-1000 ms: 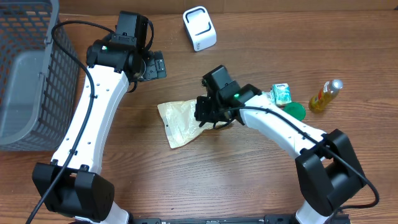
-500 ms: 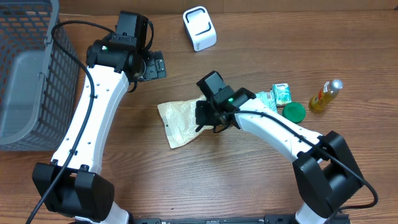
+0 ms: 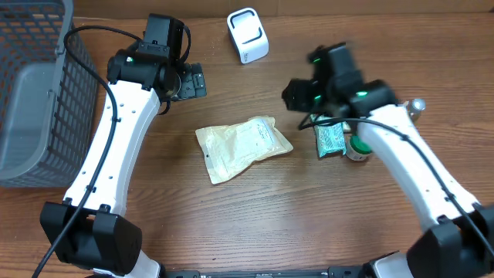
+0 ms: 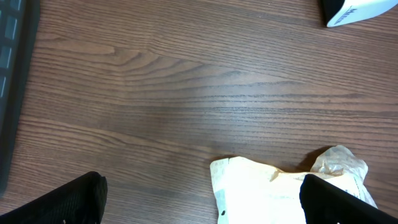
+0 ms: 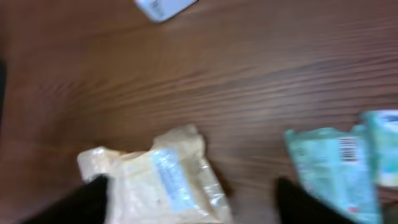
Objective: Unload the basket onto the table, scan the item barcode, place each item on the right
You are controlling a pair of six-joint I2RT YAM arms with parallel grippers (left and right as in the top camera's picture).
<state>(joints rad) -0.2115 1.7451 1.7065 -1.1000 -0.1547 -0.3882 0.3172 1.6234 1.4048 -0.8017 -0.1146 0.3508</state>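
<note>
The pale yellow packet (image 3: 243,147) lies flat on the wooden counter (image 3: 255,224) at the centre of the overhead frame, with neither arm touching it. The white scanner (image 3: 248,35) stands well apart from it at the top centre. A teal packet (image 3: 330,139) lies to the right of the yellow one, under the blurred right arm. A grey basket (image 3: 31,93) fills the upper left corner. The left fingers (image 4: 68,202) are spread wide and hold nothing, at the bottom corners of the left wrist frame. The right fingers (image 5: 87,205), blurred, stand wide apart and empty.
</note>
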